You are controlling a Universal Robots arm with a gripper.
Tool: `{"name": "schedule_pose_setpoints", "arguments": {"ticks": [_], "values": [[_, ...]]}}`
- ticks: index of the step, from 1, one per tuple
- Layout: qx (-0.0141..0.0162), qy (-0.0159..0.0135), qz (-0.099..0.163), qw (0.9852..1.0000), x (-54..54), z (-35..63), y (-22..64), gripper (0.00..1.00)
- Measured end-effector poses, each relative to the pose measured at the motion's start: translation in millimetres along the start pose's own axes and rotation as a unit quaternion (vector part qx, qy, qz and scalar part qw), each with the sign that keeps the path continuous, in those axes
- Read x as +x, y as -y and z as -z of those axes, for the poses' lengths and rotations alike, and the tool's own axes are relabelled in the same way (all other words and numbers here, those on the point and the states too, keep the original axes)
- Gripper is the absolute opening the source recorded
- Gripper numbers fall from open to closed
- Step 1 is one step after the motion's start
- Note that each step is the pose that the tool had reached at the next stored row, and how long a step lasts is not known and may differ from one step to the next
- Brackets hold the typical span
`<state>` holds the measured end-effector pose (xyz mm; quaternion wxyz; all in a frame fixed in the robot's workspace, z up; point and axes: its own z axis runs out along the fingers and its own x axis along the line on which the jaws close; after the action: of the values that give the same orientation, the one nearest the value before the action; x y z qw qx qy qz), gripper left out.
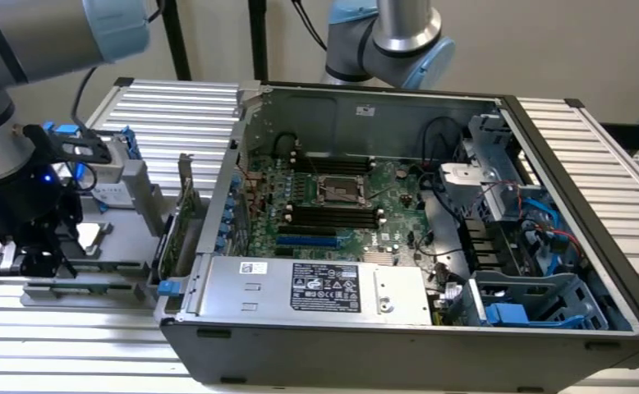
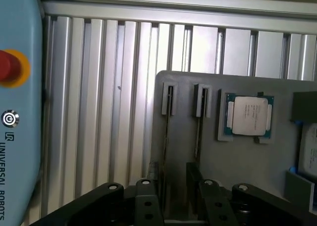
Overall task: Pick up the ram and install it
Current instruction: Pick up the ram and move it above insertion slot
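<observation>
Two ram sticks stand on edge in the slotted holders of a grey tray point(image 2: 237, 161); one ram point(image 2: 166, 137) runs between my fingers and the other ram point(image 2: 198, 137) lies just beside them. My gripper point(image 2: 172, 186) hangs low over the tray, open, holding nothing. In the exterior view the gripper point(image 1: 34, 258) is at the left, over the tray point(image 1: 122, 222) and outside the open computer case point(image 1: 407, 328). The motherboard's black ram slots point(image 1: 331, 217) lie inside the case.
A square silver processor point(image 2: 249, 115) sits in a tray pocket next to the ram holders. A green expansion card point(image 1: 182, 222) stands upright between tray and case. A light-blue panel with a red button point(image 2: 10, 67) sits beside the ribbed aluminium table point(image 2: 109, 87). A second arm point(image 1: 402, 41) rises behind the case.
</observation>
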<state>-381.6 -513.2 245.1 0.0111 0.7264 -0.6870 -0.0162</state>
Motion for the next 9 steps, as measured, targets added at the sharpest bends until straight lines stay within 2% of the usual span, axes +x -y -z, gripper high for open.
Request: {"name": "schedule_pose_setpoints", "arguments": {"ticks": [9], "values": [[0.0,0.0,0.0,1.0,0.6,-16.5,1.1,0.36]]}}
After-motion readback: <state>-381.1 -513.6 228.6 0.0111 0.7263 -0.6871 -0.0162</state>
